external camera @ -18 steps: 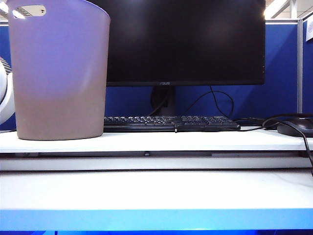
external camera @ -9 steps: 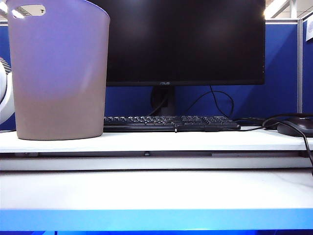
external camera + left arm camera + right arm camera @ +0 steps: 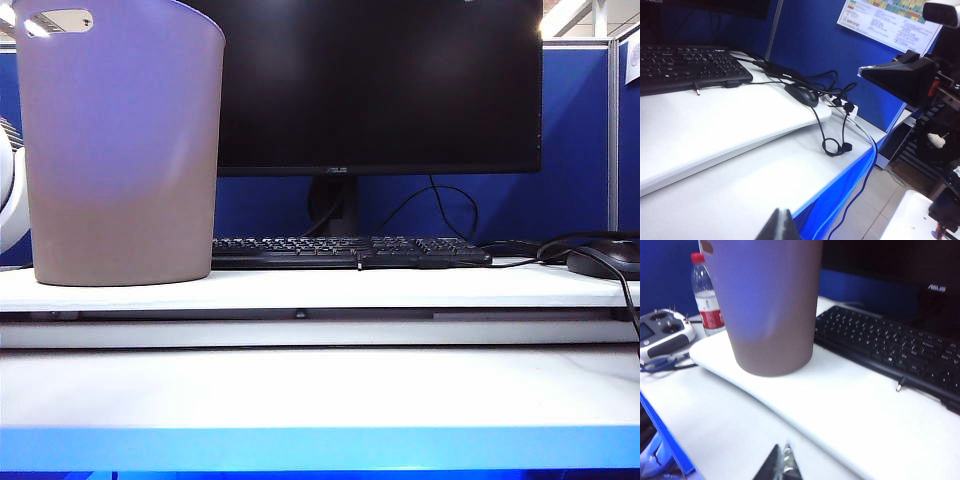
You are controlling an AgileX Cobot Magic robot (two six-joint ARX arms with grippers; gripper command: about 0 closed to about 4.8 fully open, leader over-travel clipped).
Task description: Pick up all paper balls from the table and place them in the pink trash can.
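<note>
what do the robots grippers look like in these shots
Little shows. The left gripper appears in its wrist view as a dark, matte, pointed fingertip. The right gripper shows two dark, narrow, tapered tips pressed together, with a shiny pale patch on one inner face. No cables or markings on either are visible; the exterior view shows no arm.

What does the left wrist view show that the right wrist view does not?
Only the left wrist view shows the mouse, tangled cables, wall chart and the shut left claw.

Only the right wrist view shows the pink trash can, water bottle, a grey controller and the shut right claw.

Both show the keyboard and white table. Neither shows paper balls.
</note>
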